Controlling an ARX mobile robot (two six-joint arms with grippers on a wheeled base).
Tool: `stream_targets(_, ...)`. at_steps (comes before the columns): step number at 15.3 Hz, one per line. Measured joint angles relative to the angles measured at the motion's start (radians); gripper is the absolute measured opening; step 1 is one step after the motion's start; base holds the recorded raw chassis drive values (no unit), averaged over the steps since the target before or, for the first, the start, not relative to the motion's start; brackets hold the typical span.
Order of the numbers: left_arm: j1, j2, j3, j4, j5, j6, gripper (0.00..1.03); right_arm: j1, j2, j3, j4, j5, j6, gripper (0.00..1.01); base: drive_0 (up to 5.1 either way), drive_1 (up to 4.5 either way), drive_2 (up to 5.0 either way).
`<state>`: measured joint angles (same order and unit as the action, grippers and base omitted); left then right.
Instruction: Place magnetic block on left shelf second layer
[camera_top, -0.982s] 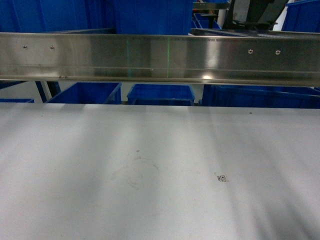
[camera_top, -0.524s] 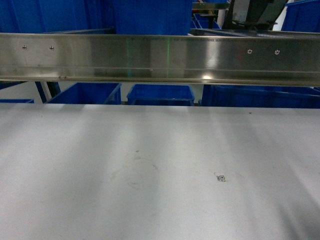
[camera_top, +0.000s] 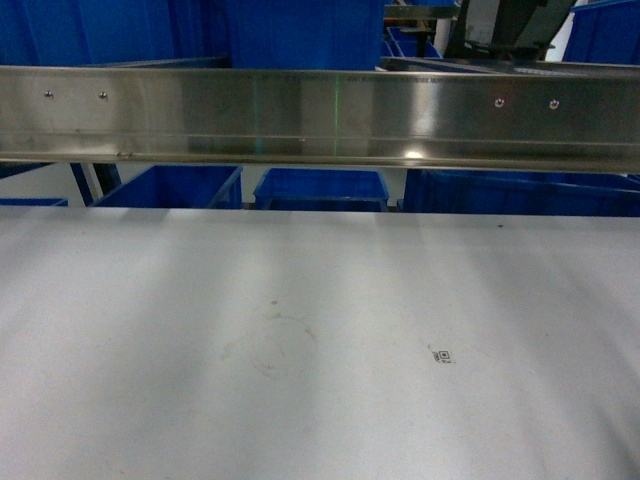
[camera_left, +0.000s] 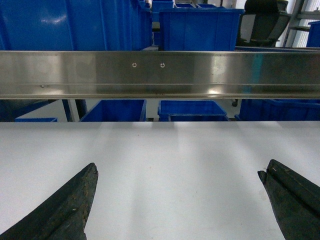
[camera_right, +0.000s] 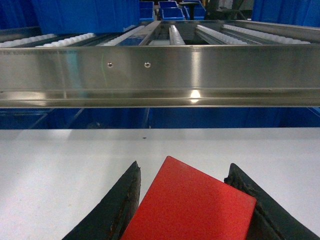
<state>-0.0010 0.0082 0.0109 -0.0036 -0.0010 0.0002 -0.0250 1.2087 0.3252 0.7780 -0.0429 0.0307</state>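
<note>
The magnetic block (camera_right: 192, 205), a red cube, shows only in the right wrist view, tilted, with one corner pointing forward. My right gripper (camera_right: 184, 166) is shut on it, a dark finger against each side, high above a white shelf board (camera_right: 60, 160). In the left wrist view my left gripper (camera_left: 180, 167) stands wide open over the same kind of white board (camera_left: 175, 150) with nothing between its fingers. Neither gripper nor the block appears in the head view, which shows only the white board (camera_top: 320, 330) under a steel rail (camera_top: 320, 115).
A horizontal steel rail (camera_left: 160, 72) (camera_right: 160, 72) runs across each view above the board. Blue bins (camera_top: 320, 188) stand behind and below it. Roller tracks (camera_right: 215, 32) lie on the level above the rail. A small printed marker (camera_top: 442, 355) sits on the board.
</note>
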Motion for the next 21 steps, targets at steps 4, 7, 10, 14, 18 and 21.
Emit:
stream_targets(4, 0.0, 0.0, 0.0, 0.0, 0.0, 0.0, 0.98, 0.039, 0.0, 0.0, -0.011, 0.005, 0.001, 0.45, 0.0, 0.0, 0.0)
stream_targets(7, 0.0, 0.0, 0.0, 0.0, 0.0, 0.0, 0.98, 0.039, 0.0, 0.0, -0.009, 0.005, -0.002, 0.45, 0.0, 0.0, 0.0)
stream_targets(10, 0.0, 0.0, 0.0, 0.0, 0.0, 0.0, 0.98, 0.039, 0.0, 0.0, -0.009, 0.005, -0.002, 0.45, 0.0, 0.0, 0.0)
stream_targets(14, 0.0, 0.0, 0.0, -0.001, 0.0, 0.0, 0.98, 0.038, -0.001, -0.001, -0.009, 0.012, -0.002, 0.45, 0.0, 0.0, 0.0)
stream_targets(18, 0.0, 0.0, 0.0, 0.0, 0.0, 0.0, 0.98, 0.039, -0.002, -0.001, -0.008, 0.009, -0.002, 0.45, 0.0, 0.0, 0.0)
stream_targets(21, 0.0, 0.0, 0.0, -0.003, 0.0, 0.0, 0.98, 0.039, -0.002, -0.001, -0.008, 0.009, -0.002, 0.45, 0.0, 0.0, 0.0)
